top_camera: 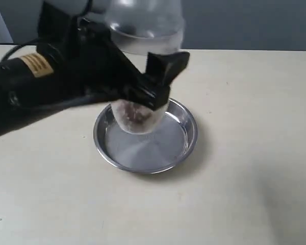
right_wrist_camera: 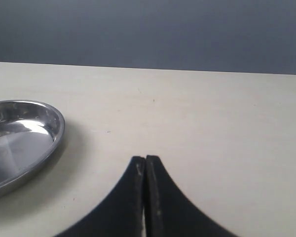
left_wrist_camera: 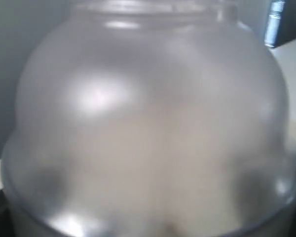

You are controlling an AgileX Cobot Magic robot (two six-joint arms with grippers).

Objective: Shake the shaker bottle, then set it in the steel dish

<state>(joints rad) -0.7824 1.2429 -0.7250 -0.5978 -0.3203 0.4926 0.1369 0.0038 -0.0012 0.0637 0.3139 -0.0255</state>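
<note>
Over on the left of the bench, the black, cable-trailing left arm (top_camera: 35, 87) reaches in from the left edge, and its left gripper (top_camera: 158, 81) is clamped round the waist of the clear plastic shaker bottle with the frosted domed shoulder (top_camera: 143, 25). The black fingers (top_camera: 166, 64) press in on either side of it. The bottle stands roughly upright, brownish-pink granules (top_camera: 136, 115) settled in its narrow base, which hangs over the far-left part of the round, shiny stainless-steel dish (top_camera: 158, 148). The base hangs clear of the pan floor. From the left wrist, the frosted dome fills nearly everything. The dish lies flat on the pale beige bench (top_camera: 255, 153), well in from the far edge. Further right, the right gripper (right_wrist_camera: 145, 165) sits low over bare bench, black fingers pinched together on nothing, with the dish's rim just off to one side.
</note>
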